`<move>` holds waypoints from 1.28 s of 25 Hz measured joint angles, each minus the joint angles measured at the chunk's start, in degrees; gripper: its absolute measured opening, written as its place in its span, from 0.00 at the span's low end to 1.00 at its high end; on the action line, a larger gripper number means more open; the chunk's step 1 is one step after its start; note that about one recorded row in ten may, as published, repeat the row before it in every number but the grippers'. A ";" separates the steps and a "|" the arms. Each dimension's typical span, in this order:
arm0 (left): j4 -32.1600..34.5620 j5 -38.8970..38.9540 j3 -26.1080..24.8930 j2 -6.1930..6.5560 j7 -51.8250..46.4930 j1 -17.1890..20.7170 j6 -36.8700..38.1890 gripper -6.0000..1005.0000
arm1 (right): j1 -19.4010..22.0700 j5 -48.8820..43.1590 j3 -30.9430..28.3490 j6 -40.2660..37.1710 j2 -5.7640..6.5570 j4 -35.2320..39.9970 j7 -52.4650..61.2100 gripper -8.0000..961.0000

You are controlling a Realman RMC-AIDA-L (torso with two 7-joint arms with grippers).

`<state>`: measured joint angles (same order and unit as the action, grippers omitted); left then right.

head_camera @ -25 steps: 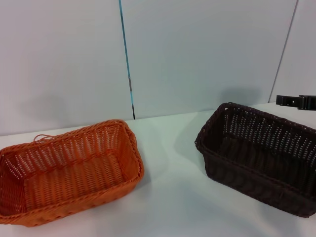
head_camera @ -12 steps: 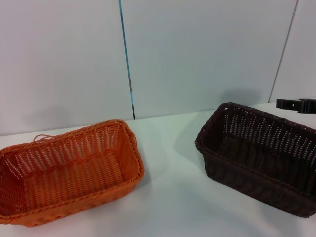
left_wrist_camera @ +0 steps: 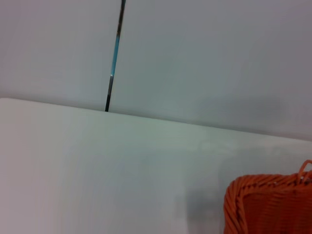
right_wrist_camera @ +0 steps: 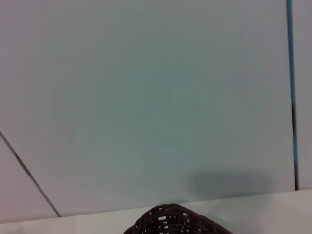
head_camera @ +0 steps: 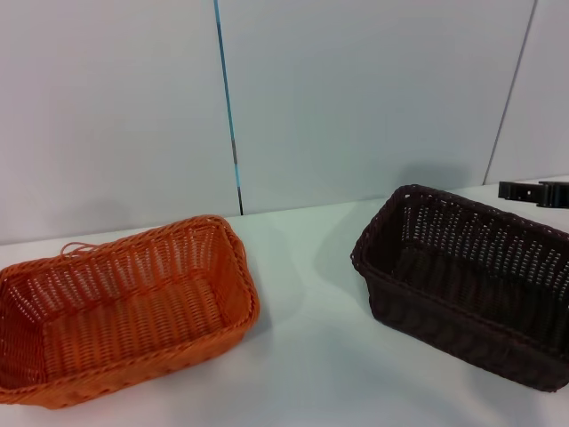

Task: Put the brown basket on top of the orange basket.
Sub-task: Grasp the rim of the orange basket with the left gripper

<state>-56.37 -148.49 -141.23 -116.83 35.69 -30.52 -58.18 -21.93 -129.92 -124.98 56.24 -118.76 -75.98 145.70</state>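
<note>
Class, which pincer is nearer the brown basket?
Right. The right pincer sits just behind the far rim of the brown basket; the left pincer is unseen, its wrist camera facing only the orange basket.

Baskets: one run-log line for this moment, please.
brown basket: on table, right, empty | orange basket: left, apart, empty | stacking: not started | grippers: right behind brown basket, left not in view

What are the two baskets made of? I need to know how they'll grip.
The orange basket and the brown basket both look like woven wicker, probably plastic imitation: even strands, braided rims, open-weave sides, a slight sheen. The orange one's uniform bright colour suggests synthetic; real rattan can't be ruled out.
</note>
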 joint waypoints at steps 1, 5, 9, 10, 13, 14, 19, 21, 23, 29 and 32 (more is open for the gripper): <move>0.18 -0.01 0.00 0.00 0.03 -0.03 0.03 0.79 | -0.02 0.00 0.00 0.00 -0.01 0.13 -0.07 0.83; 0.34 -0.05 0.23 -0.10 0.07 -0.06 0.08 0.79 | -0.12 0.09 0.00 0.00 -0.06 0.50 -0.47 0.83; 0.68 -0.05 0.95 -0.35 0.08 -0.06 0.08 0.79 | -0.13 0.12 0.00 0.00 -0.06 0.70 -0.51 0.83; 0.86 -0.05 1.27 -0.38 0.08 -0.09 0.05 0.79 | -0.13 0.13 0.00 0.00 -0.07 0.79 -0.51 0.83; 1.01 -0.06 2.29 -0.40 0.01 -0.10 -0.19 0.79 | -0.14 0.15 0.00 -0.02 -0.07 1.03 -0.51 0.83; 1.04 -0.06 2.77 -0.41 -0.08 -0.10 -0.28 0.79 | -0.16 0.16 0.00 -0.07 -0.07 1.09 -0.51 0.83; 1.86 -0.06 3.65 -0.42 -0.32 -0.36 -0.88 0.78 | -0.37 0.19 0.00 -0.16 -0.07 1.14 -0.51 0.83; 2.55 -0.05 3.68 -0.42 -0.37 -0.59 -1.16 0.78 | -0.46 0.19 0.00 -0.22 -0.05 1.16 -0.54 0.83; 3.57 -0.05 3.69 -0.41 -0.42 -0.87 -1.19 0.78 | -0.56 0.20 0.00 -0.26 -0.01 1.25 -0.55 0.83; 6.30 -0.04 3.69 -0.07 -0.35 -1.69 -0.02 0.78 | -1.07 0.17 0.00 -0.38 0.02 1.84 -0.59 0.83; 6.80 -0.04 3.69 -0.08 -0.24 -1.75 0.89 0.78 | -1.19 0.09 0.00 -0.43 0.02 1.99 -0.63 0.83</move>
<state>-49.57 -148.53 -137.55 -116.91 35.46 -32.27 -57.29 -23.12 -129.83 -124.98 55.81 -118.74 -73.98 145.06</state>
